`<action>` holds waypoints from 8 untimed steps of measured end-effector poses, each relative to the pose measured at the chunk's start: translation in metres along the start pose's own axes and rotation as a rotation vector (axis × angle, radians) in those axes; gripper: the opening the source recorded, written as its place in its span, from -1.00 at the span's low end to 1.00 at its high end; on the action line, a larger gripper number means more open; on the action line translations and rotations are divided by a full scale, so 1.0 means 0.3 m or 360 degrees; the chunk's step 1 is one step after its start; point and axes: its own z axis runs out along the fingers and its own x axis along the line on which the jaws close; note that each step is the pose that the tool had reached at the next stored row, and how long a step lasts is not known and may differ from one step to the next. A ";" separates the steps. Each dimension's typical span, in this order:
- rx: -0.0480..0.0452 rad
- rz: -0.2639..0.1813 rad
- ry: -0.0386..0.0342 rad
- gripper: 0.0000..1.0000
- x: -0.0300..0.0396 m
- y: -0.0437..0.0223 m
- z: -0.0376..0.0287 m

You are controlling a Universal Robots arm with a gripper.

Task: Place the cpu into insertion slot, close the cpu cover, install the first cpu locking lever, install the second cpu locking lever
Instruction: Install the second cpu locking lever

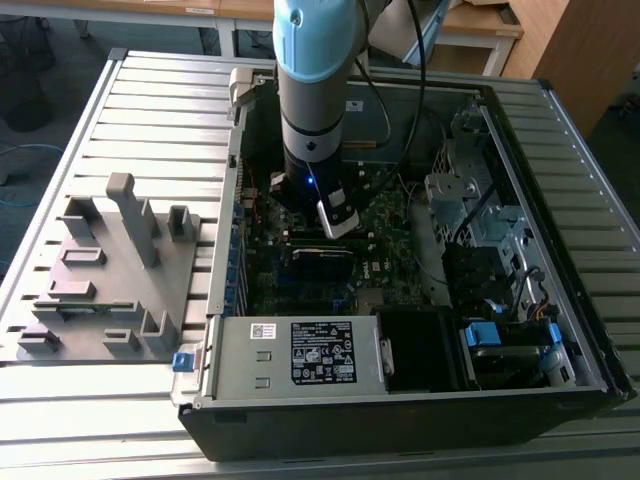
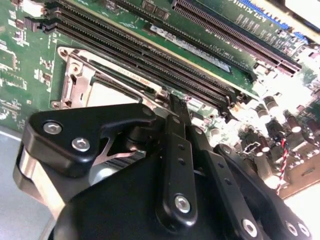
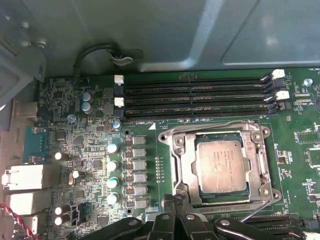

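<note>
The cpu [image 3: 221, 165] lies flat in the insertion slot [image 3: 263, 192] on the green board, its dull silver top showing. The cpu cover [image 3: 184, 165] lies down around it as a silvery frame. One thin wire lever [image 3: 210, 124] runs along the slot's memory side, and another [image 3: 260, 209] sits slanted at the opposite side. My gripper [image 3: 175, 200] is shut, its tips at the slot's edge beside that slanted lever. In the second wrist view the black gripper [image 2: 176, 102] points at the cover's rim [image 2: 80, 82] next to the cpu [image 2: 107, 92]. The exterior view has the gripper [image 1: 335, 215] low inside the case.
Long black memory slots [image 3: 195, 95] run beside the socket, with capacitors [image 3: 112, 165] on its other side. The case's metal wall [image 3: 150, 35] stands close. A power supply [image 1: 300, 350], a drive cage [image 1: 470, 200] and cables crowd the case. A grey fixture [image 1: 110, 270] sits on the exterior view's left.
</note>
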 end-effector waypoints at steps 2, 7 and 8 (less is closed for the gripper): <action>0.0000 0.0000 0.0000 -0.80 0.000 0.000 0.000; -0.0002 0.0000 0.0000 -0.80 0.000 0.000 -0.002; -0.0003 0.0000 0.0000 -0.80 0.000 0.001 -0.005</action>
